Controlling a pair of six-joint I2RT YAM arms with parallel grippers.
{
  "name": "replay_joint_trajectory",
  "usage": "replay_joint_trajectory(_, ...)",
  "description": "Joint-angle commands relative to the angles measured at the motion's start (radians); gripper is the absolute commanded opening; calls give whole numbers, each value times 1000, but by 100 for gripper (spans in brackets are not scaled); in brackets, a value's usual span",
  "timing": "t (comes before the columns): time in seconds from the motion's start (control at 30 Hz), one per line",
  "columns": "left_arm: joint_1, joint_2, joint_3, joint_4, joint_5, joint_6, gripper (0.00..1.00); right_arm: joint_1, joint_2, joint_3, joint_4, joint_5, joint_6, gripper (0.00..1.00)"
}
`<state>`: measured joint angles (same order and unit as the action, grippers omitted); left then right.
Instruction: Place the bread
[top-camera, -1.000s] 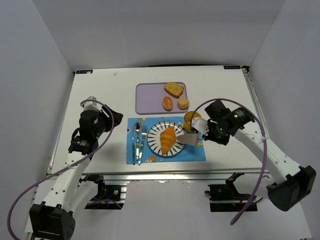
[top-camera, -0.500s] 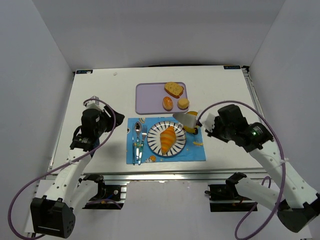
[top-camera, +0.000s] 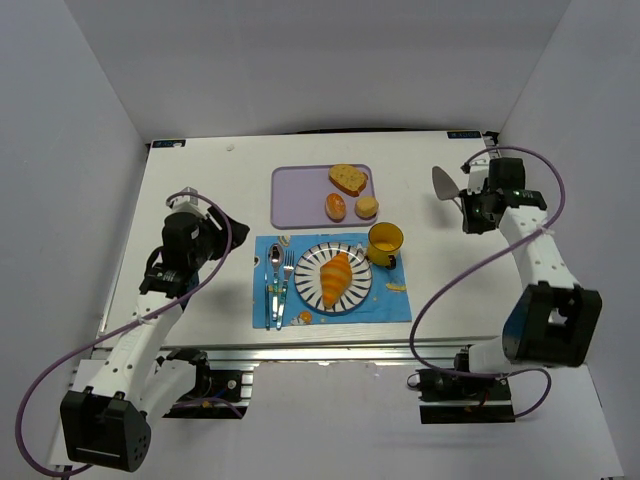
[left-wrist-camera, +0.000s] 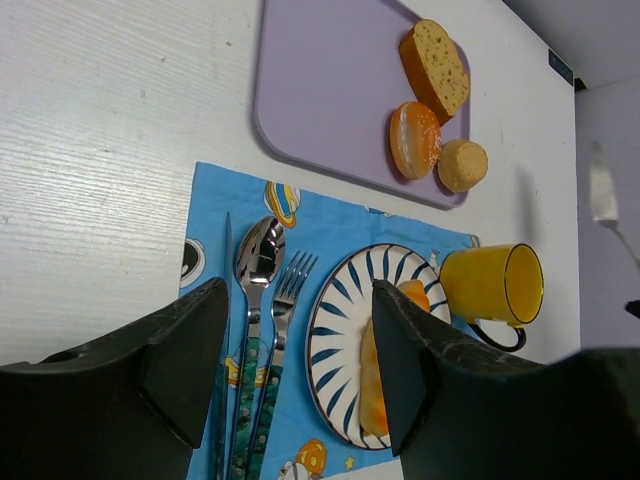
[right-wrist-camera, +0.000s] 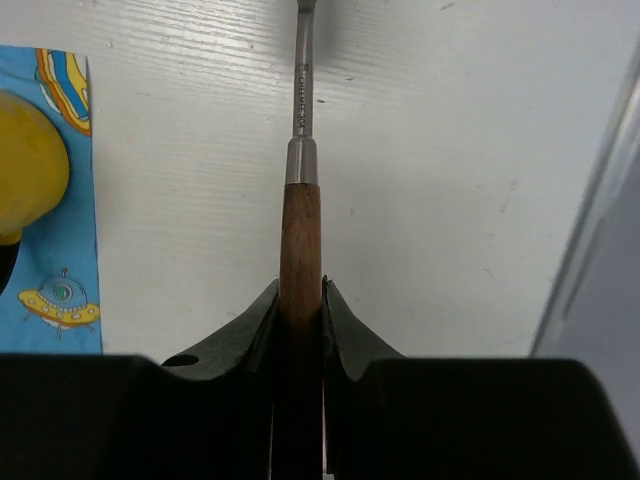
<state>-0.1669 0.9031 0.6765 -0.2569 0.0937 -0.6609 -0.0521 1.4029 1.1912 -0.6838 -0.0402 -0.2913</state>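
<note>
The left claw (left-wrist-camera: 298, 300) is hanging over the table just left of the blue placemat (top-camera: 395, 305). Its two black fingers (left-wrist-camera: 185, 350) are standing wide apart, holding and touching nothing. Over at the right side, farther back, the right claw (right-wrist-camera: 300, 300) is squeezing the brown wooden handle of a spatula (right-wrist-camera: 300, 230). Its jaws are pressing close on both sides of the handle, and the metal shaft is running straight out ahead. From above, the spatula's blade is pointing left, well apart from the place setting.

The bread (top-camera: 337, 278) is lying in the middle of a white plate (top-camera: 312, 258) with dark blue stripes, which is sitting on the placemat near the front edge of the table. It is a golden-orange croissant, long and ridged, tapering at both ends. It is resting at a slight slant, with its far end leaning right. In the left wrist view the claw's finger is covering part of it.

A spoon (top-camera: 275, 256) and a fork (top-camera: 288, 270) are lying just left of the plate. A yellow mug (top-camera: 384, 241) is standing at the plate's far right. Beyond them a purple tray (top-camera: 295, 195) is carrying a bread slice (top-camera: 348, 178) and two small rolls (top-camera: 336, 206).
</note>
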Motion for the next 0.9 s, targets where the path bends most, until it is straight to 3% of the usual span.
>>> replay_joint_trajectory(0.0, -3, -6, 24, 16, -2, -20, 69, -5, 76, -1, 107, -76, 90, 0)
replay_joint_trajectory(0.2, -5, -16, 41, -10, -23, -29, 69, -34, 212, -51, 222, -109, 153, 0)
replay_joint_trajectory(0.43, -3, -36, 26, -30, -41, -37, 69, -45, 265, -102, 309, -113, 139, 0)
replay_joint_trajectory(0.67, -3, -46, 18, -34, -46, -51, 69, -46, 288, -143, 340, -132, 146, 24)
replay_joint_trajectory(0.77, -3, -40, 32, -48, -48, -39, 69, -46, 283, -157, 342, -139, 138, 43)
replay_joint_trajectory(0.87, -5, -40, 35, -50, -49, -37, 69, -46, 268, -159, 329, -139, 126, 47)
